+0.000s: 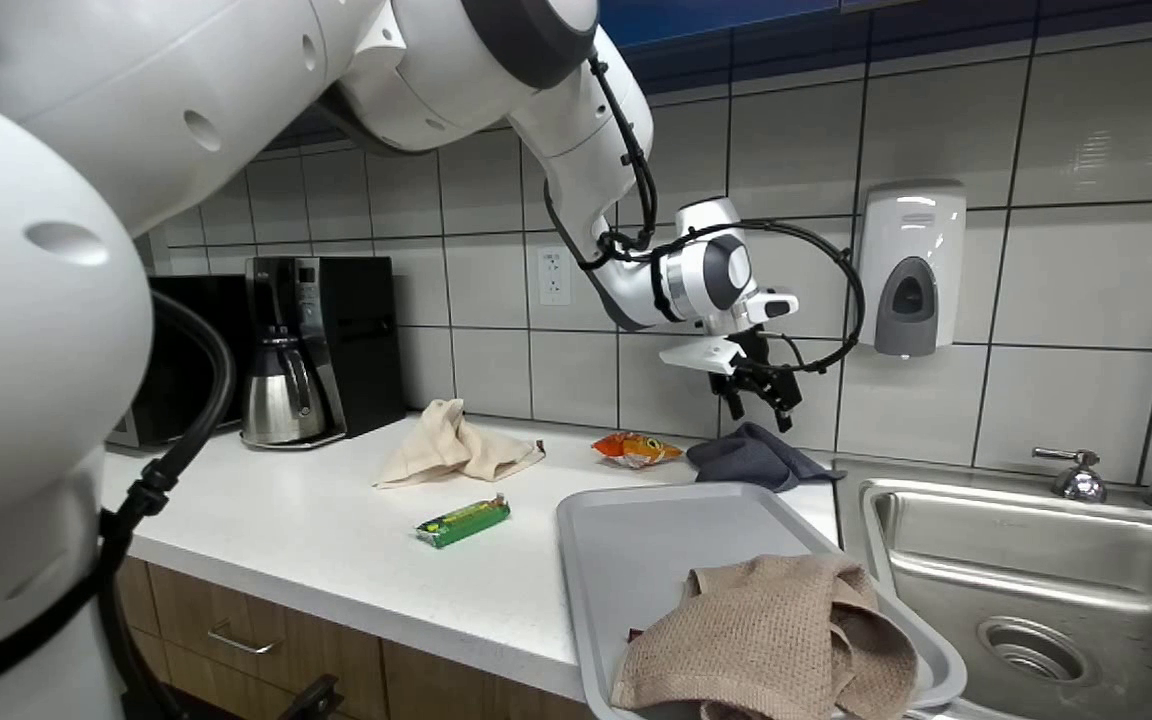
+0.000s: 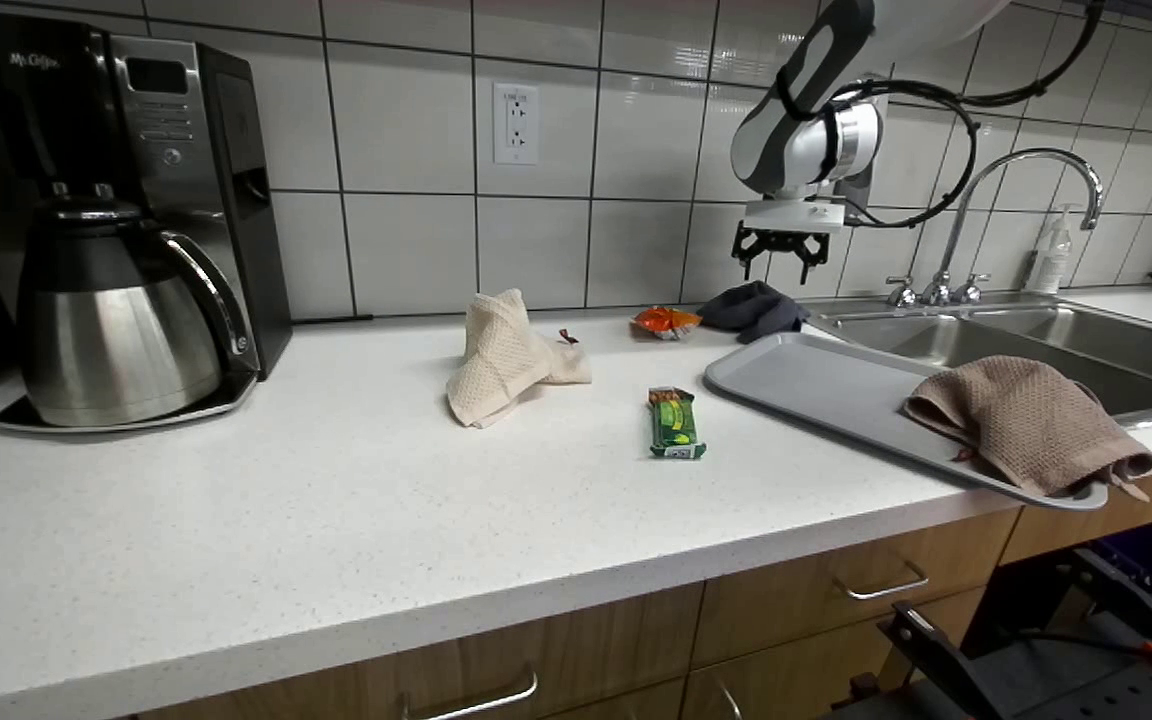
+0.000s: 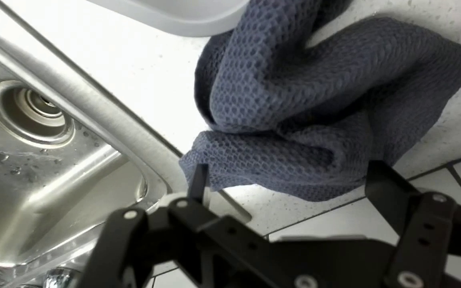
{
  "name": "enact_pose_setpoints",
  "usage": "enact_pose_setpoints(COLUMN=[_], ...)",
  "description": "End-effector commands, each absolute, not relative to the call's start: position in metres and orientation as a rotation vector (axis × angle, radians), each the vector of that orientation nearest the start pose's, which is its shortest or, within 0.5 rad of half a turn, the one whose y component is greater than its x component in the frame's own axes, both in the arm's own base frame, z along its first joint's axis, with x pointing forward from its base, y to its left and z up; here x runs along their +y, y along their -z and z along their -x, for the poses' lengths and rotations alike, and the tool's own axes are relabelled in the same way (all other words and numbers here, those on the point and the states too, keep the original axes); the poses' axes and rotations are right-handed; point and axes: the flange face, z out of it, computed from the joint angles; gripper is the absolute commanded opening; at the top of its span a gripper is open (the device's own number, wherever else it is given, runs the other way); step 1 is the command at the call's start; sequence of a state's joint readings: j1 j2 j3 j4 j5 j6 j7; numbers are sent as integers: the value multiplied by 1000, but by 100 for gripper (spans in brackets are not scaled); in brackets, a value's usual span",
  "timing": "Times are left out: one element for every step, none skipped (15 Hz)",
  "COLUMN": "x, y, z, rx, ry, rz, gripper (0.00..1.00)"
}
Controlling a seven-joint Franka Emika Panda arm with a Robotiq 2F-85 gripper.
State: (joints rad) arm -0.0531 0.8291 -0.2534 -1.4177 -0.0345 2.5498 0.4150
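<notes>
- The black, angular gripper (image 2: 776,274) is held above the dark blue cloth (image 3: 334,92), its slim fingers (image 3: 386,186) spread apart around open air
- The cloth is crumpled into thick, soft folds with a honeycomb weave, and is laid on the white speckled counter (image 2: 336,520) near the wall (image 2: 546,240) of glossy, pale tiles
- One tapered end is spread as far as the shiny steel sink (image 3: 6,192)
- A smooth grey tray (image 1: 686,520) with rounded corners is set just beside it, and a coarsely woven brown towel (image 1: 756,630) is draped over one end of the tray
- A crinkled orange packet (image 1: 634,450) is placed near the cloth
</notes>
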Motion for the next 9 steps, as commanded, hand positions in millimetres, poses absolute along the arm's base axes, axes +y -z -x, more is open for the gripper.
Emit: enact_pose_setpoints(x=[-185,-185,-185,-184,-184,-183,-182,-181,-180], y=[-268,-270,-272,-275,-277,-279,-282,-285,-287], z=[-719,-716,-713,-709,-705,-701,-696,-691,-685], rx=[968,974,977,981,984,986,989,991,991], ry=[546,545,544,540,537,531,526,520,512], rz=[3125,3125,3124,3123,3124,3123,3123,3125,3125], gripper=[100,100,100,100,100,100,100,100,100])
